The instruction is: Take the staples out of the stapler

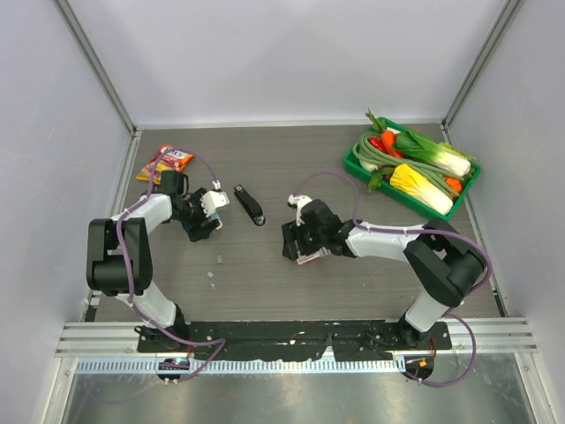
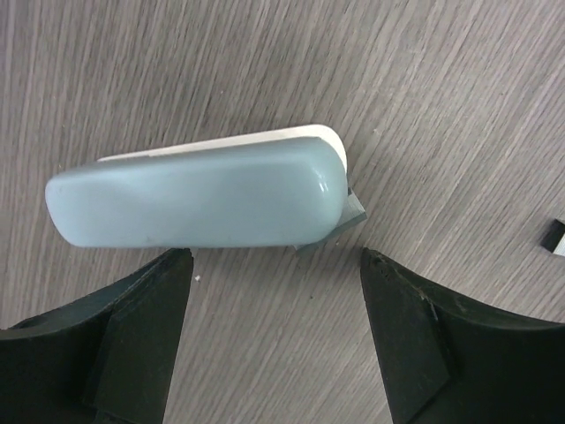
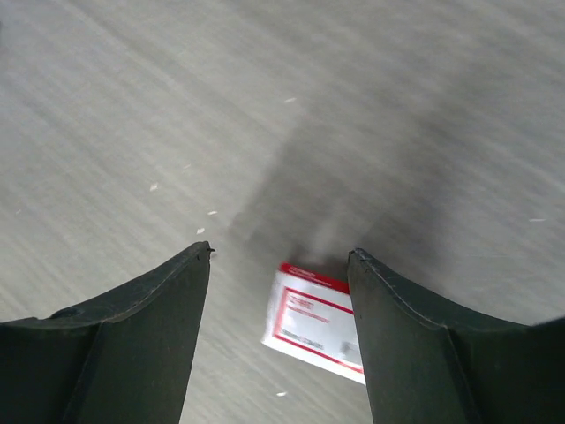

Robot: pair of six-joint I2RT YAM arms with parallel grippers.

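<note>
Left gripper (image 2: 275,256) wide open, empty, stapler (image 2: 194,199) lying free just ahead; right gripper (image 3: 281,252) open, empty, above packet (image 3: 313,322); staple removal apparently not yet done

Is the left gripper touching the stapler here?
Cannot tell. In the left wrist view the open left gripper has one fingertip right at the stapler's edge; neither gap nor contact is plain.

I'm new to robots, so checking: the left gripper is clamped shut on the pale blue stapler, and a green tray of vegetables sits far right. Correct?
Not quite. The left gripper is open: the left wrist view shows its fingers wide apart and the pale blue stapler lying ungripped on the table. The green tray of vegetables does sit far right.
</note>
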